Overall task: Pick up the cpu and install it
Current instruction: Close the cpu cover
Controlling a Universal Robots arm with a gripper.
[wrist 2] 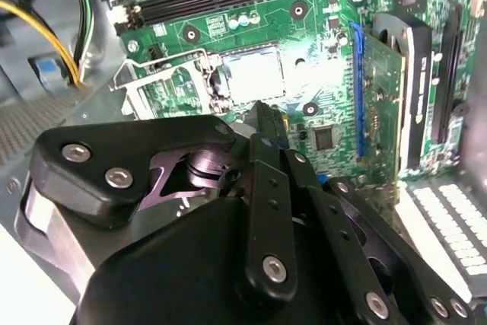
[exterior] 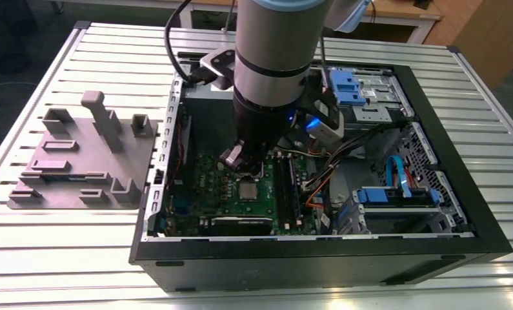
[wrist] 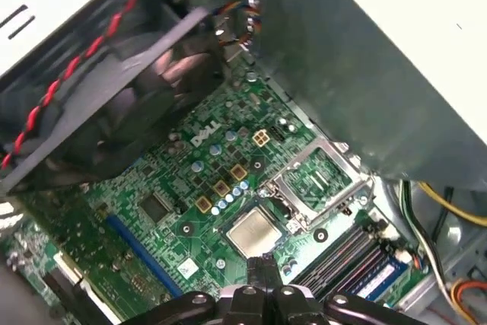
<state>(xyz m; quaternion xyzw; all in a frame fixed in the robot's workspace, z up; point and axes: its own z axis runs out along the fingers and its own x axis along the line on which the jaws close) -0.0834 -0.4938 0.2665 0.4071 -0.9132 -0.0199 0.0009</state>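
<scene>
Gripper (wrist: 262, 262) tips pinched together, nothing held, poised close over cpu (wrist: 255, 232). Cpu lies flat in the motherboard (wrist: 171, 188) socket, retention frame (wrist: 316, 176) hinged open beside it. Judged light, rigid, slick-topped, fragile underneath; grip opposite rims only.

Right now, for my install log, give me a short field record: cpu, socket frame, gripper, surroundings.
cpu: small square silver-topped chip, lying flat in the socket of the green motherboard
socket frame: hinged metal frame, swung open beside the chip
gripper: black gripper, shut, empty, tip near the chip; contact unclear
surroundings: open black computer case; grey fixture plate on the exterior view's left of it
</scene>
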